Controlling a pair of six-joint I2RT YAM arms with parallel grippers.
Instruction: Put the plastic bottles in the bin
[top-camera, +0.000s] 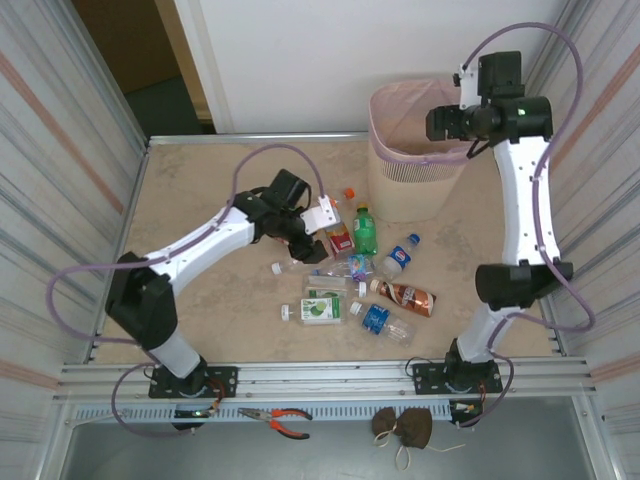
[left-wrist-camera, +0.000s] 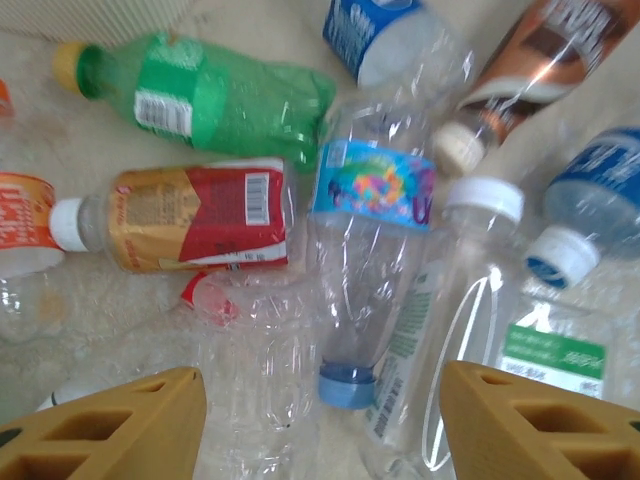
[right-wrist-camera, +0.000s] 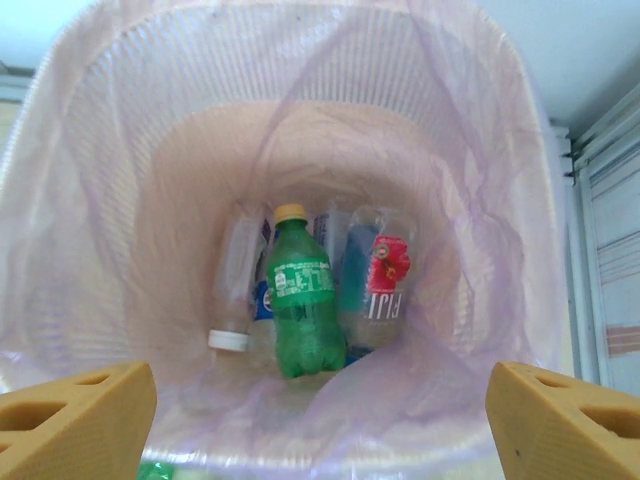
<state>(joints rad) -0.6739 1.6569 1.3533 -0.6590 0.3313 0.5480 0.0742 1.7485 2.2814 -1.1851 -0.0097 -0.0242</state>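
While the left gripper (left-wrist-camera: 320, 385) hung over the heap with its fingers partly open and nothing between them, we saw a clear bottle with a blue cap (left-wrist-camera: 345, 270) lying directly under it. A red-labelled bottle (left-wrist-camera: 200, 220) lay just beside that one. A green bottle (left-wrist-camera: 220, 95) lay beyond, and a brown bottle (left-wrist-camera: 545, 50) lay off towards the other side.

The right gripper (right-wrist-camera: 320, 400) was wide and also empty, poised above the mouth of the bin (right-wrist-camera: 120, 140). At the bottom of the bin lay a second green bottle (right-wrist-camera: 303, 305) and about three others.

We judged the task well under half done, since some ten plastic bottles (top-camera: 350, 275) were left on the desk (top-camera: 200, 180), clustered near the foot of the bin.

The heap was packed tight, with bottles touching or overlapping, so we expected lowered fingers to nudge the neighbours. Bare desk lay open to the left of the heap and on its near side. The bin stood in the far right corner, near the back wall and the ribbed side panel (top-camera: 590, 150), which left the right arm little room on that side.
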